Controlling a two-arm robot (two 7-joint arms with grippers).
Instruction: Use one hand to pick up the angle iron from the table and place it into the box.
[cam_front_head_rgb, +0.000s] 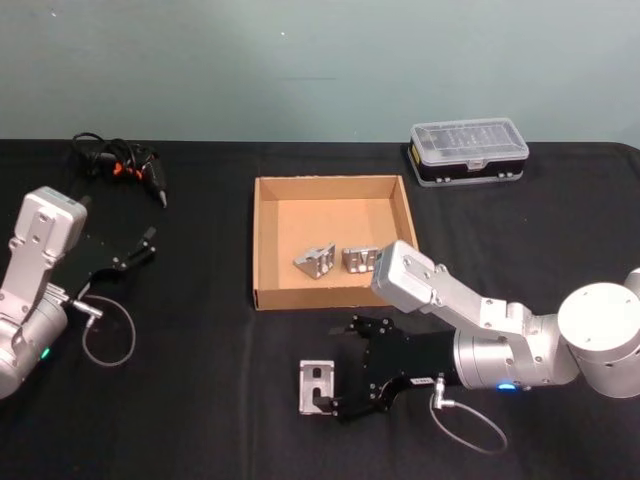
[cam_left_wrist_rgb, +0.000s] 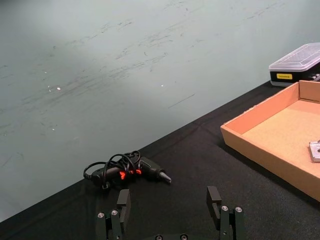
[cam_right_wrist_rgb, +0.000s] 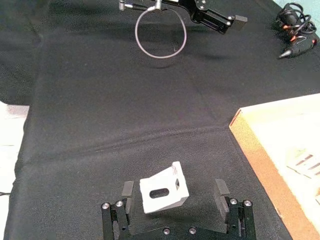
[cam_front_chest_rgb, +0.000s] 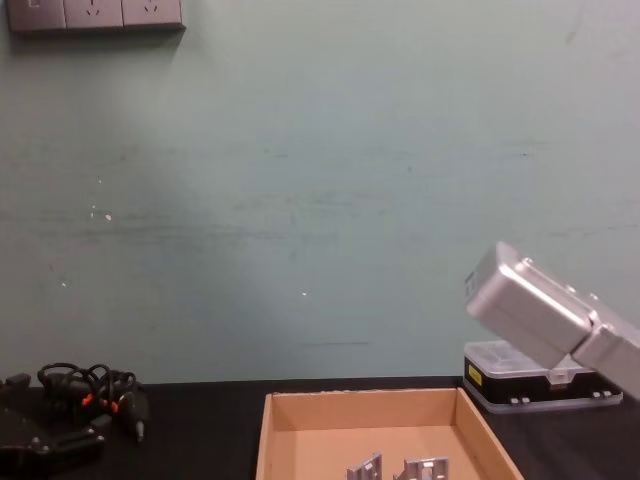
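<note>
Soft, even light falls from above, and the black table (cam_front_head_rgb: 200, 330) stays dark and dull under it. In the right wrist view the inside of the box (cam_right_wrist_rgb: 292, 132) glows so bright that it looks almost white, and a thin wire loop (cam_right_wrist_rgb: 136, 34) drops a faint, fuzzy shadow on the table. The wall (cam_front_chest_rgb: 320, 200) is lit gently and evenly.

A clear-lidded black case (cam_front_head_rgb: 468, 152) and a cable bundle (cam_front_head_rgb: 120, 165) sit well apart.

Silver-grey angle iron (cam_front_head_rgb: 316, 385); tan box (cam_front_head_rgb: 258, 240); matte black table (cam_front_head_rgb: 200, 400); black right claw (cam_right_wrist_rgb: 174, 188), silver arm (cam_front_head_rgb: 480, 310).
</note>
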